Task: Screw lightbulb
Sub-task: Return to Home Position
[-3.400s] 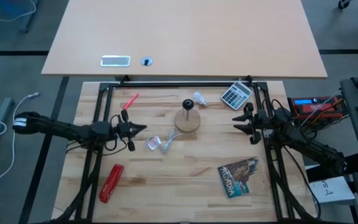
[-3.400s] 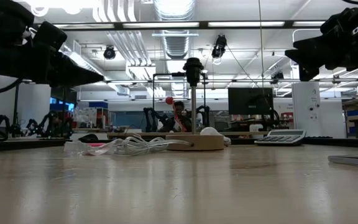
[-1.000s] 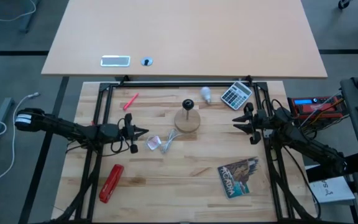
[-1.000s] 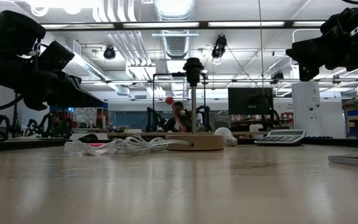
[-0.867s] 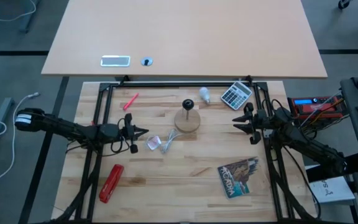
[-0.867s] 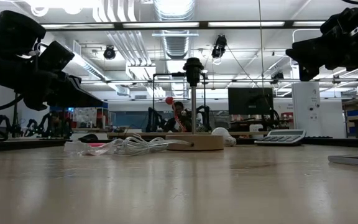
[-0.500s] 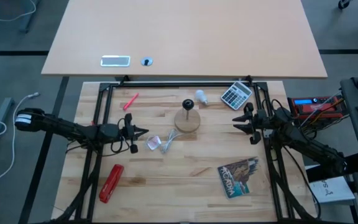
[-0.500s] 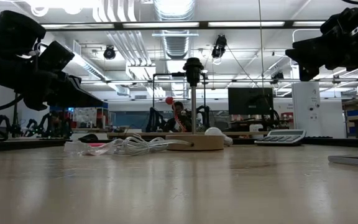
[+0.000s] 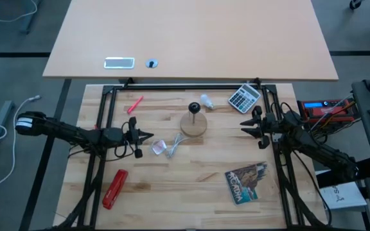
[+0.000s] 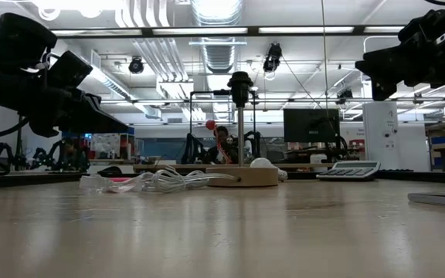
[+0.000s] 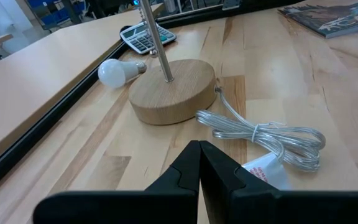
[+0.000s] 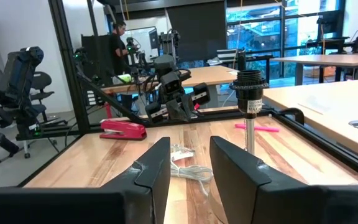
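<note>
The left gripper [image 11: 199,149] has its fingers pressed together on nothing, low over the table [image 9: 172,173] near the coiled cable [image 11: 272,137]. The right gripper [image 12: 189,149] waits at the table's right side, fingers apart and empty. The left wrist view shows the lightbulb [image 11: 118,71] lying on its side just beside the lamp's wooden base [image 11: 173,90], toward the calculator [image 11: 146,37]. The right wrist view does not catch the bulb. In the low view only its white head shows past the base.
</note>
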Controlling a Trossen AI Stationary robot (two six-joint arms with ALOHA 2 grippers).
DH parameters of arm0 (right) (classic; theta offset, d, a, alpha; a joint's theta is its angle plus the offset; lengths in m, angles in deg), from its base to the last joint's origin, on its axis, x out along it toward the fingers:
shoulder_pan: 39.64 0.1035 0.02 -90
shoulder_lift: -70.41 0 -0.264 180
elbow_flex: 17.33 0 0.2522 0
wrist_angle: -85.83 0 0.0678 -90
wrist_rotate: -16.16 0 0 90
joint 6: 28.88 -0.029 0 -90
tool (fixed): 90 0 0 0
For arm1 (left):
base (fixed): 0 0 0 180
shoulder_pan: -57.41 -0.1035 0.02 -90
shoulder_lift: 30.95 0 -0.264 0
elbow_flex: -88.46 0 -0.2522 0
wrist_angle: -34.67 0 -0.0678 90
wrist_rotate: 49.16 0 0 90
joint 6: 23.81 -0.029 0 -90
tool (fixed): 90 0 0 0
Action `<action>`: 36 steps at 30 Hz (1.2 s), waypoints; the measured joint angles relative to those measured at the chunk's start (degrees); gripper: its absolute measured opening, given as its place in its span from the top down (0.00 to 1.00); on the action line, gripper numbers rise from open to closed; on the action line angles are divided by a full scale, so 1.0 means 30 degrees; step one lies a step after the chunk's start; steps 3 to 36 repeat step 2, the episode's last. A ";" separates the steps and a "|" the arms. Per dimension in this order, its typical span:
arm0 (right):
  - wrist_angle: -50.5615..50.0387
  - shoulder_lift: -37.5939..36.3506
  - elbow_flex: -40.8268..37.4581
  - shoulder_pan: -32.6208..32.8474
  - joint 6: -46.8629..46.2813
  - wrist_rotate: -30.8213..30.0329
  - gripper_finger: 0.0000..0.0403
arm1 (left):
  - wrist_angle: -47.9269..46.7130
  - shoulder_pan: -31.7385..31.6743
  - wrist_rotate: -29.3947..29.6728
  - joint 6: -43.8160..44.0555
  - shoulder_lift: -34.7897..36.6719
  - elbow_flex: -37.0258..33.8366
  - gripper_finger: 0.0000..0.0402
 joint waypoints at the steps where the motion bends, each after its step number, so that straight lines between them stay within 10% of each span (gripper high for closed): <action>1: 0.0000 -0.0007 0.0000 -0.0001 -0.0007 0.0007 0.73 | 0.0000 0.0000 -0.0001 0.0000 0.0000 0.0000 1.00; 36: 0.0000 -0.0007 0.0000 0.0000 -0.0003 0.0003 0.73 | 0.0000 0.0003 -0.0004 0.0000 0.0000 0.0000 1.00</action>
